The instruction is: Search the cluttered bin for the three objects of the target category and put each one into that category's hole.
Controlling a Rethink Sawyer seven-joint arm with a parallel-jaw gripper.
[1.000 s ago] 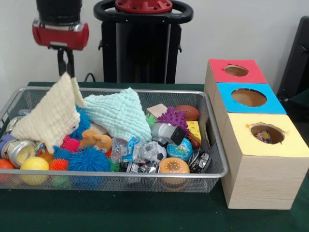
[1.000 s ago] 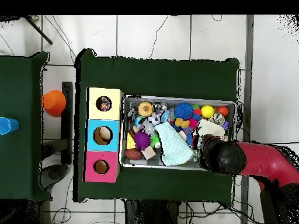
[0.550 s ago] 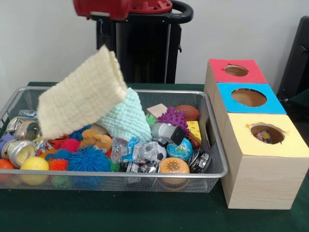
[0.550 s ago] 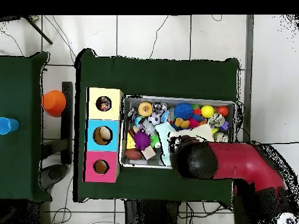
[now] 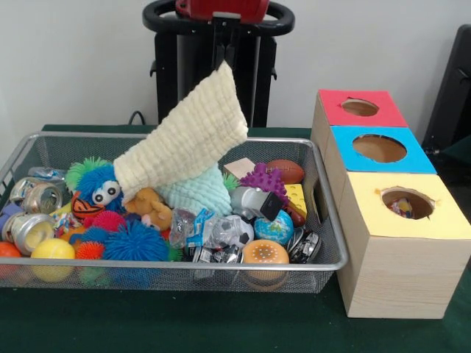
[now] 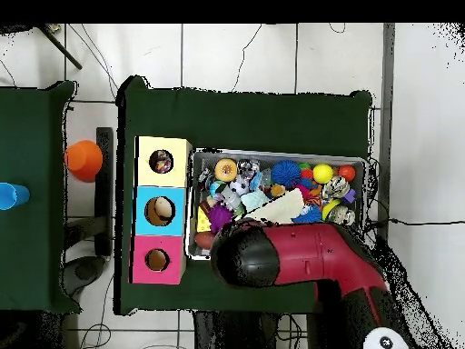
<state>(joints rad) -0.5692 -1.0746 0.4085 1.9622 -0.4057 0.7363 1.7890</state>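
Note:
My gripper [image 5: 223, 63] hangs above the middle of the wire bin [image 5: 329, 250], shut on the top corner of a cream cloth [image 5: 188, 136]. The cloth dangles slantwise, and its lower edge brushes the toys. Under it lies a mint cloth [image 5: 197, 193]. To the right stand three boxes with round holes: red [image 5: 335, 103], blue [image 5: 346, 143] and yellow [image 5: 368, 213]. In the overhead view my arm [image 6: 291, 259] covers the gripper, and only part of the cream cloth [image 6: 277, 209] shows above the bin [image 6: 272, 154].
The bin holds a blue fuzzy toy with eyes [image 5: 99, 191], spiky balls [image 5: 136, 243], a purple spiky toy [image 5: 263, 179], a small football [image 5: 285, 170], a globe ball [image 5: 274, 228], jars [image 5: 29, 229] and a yellow ball [image 5: 51, 254]. An orange cup [image 6: 84, 158] stands on the side table.
My gripper has swung from the bin's left end toward its middle, carrying the cream cloth. The blue fuzzy toy with eyes is now uncovered.

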